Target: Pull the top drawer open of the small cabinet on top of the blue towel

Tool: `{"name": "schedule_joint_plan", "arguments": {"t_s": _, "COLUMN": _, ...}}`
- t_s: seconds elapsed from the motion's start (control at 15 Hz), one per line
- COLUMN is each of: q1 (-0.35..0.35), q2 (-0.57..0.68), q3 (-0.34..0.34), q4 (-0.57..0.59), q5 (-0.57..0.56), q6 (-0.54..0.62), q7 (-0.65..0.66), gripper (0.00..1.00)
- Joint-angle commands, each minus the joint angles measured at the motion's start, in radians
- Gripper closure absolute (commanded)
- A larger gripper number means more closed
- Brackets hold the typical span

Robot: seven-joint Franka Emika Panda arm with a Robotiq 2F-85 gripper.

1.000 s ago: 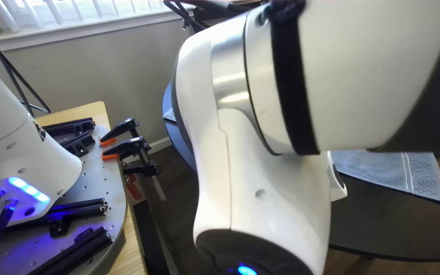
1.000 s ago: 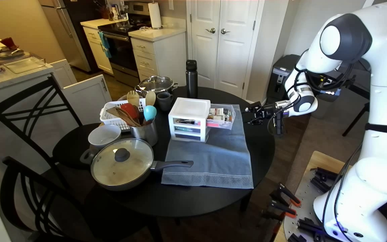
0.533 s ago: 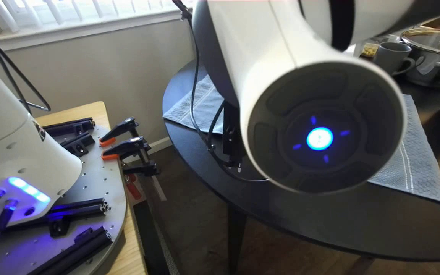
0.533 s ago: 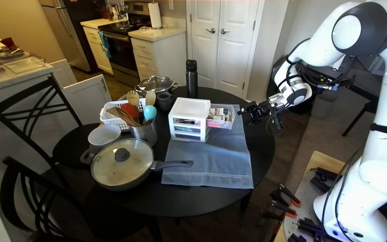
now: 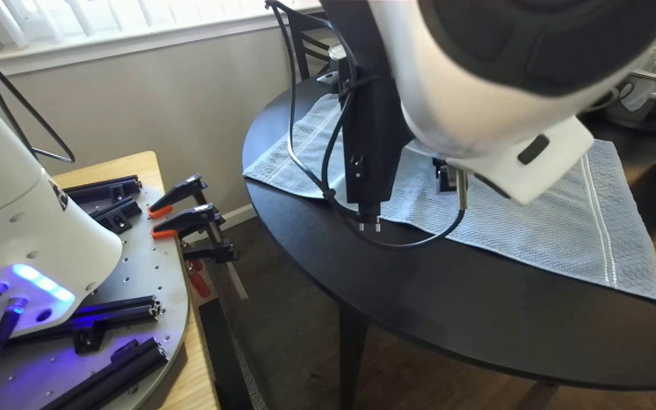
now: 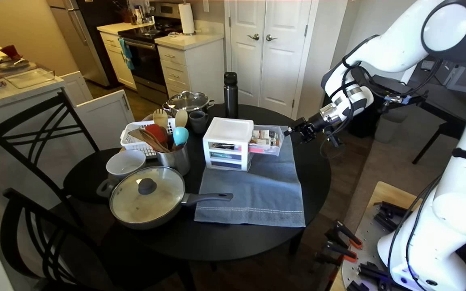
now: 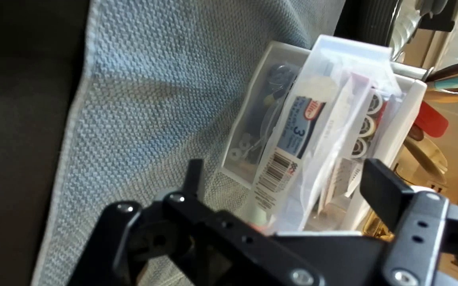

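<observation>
The small white cabinet [image 6: 228, 131] stands on the blue towel [image 6: 253, 198] in an exterior view. Its top drawer [image 6: 275, 147] is pulled well out toward the robot and holds packets and small items. In the wrist view the top drawer [image 7: 366, 47] lies ahead of the jaws, with a lower drawer [image 7: 239, 127] sticking out a little beneath it. My gripper [image 6: 295, 132] is just off the drawer's front end. In the wrist view my gripper [image 7: 286, 178] is open, its fingers apart with nothing held. In an exterior view the arm hides the cabinet above the towel [image 5: 533, 228].
A lidded pan [image 6: 148, 198] has its handle over the towel. A utensil holder [image 6: 174, 159], white basket [image 6: 130, 135], mug [image 6: 198, 121], lidded pot [image 6: 188, 103] and dark bottle [image 6: 230, 97] stand around the cabinet on the black round table [image 6: 233, 246].
My gripper has moved only a little, close to the open drawer's front, and its wrist has tilted. The cabinet, drawer and towel have not moved.
</observation>
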Motion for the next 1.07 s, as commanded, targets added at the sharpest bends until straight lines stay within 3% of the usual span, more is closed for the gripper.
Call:
{"name": "schedule_joint_plan", "arguments": {"t_s": 0.0, "q1": 0.011, "q2": -0.191, "q3": 0.029, "q4": -0.08, "q5": -0.112, "q6": 0.088, "q7": 0.093, "gripper": 0.0}}
{"name": "schedule_joint_plan", "arguments": {"t_s": 0.27, "q1": 0.01, "q2": -0.356, "q3": 0.08, "q4": -0.108, "q5": -0.314, "q6": 0.164, "q7": 0.281, "gripper": 0.0}}
{"name": "schedule_joint_plan", "arguments": {"t_s": 0.53, "q1": 0.009, "q2": -0.462, "q3": 0.131, "q4": -0.098, "q5": -0.465, "q6": 0.17, "q7": 0.433, "gripper": 0.0}}
{"name": "schedule_joint_plan", "arguments": {"t_s": 0.8, "q1": 0.02, "q2": -0.512, "q3": 0.143, "q4": -0.083, "q5": -0.508, "q6": 0.167, "q7": 0.499, "gripper": 0.0}}
{"name": "schedule_joint_plan", "arguments": {"t_s": 1.0, "q1": 0.027, "q2": -0.496, "q3": 0.126, "q4": -0.067, "q5": -0.489, "q6": 0.141, "q7": 0.467, "gripper": 0.0}}
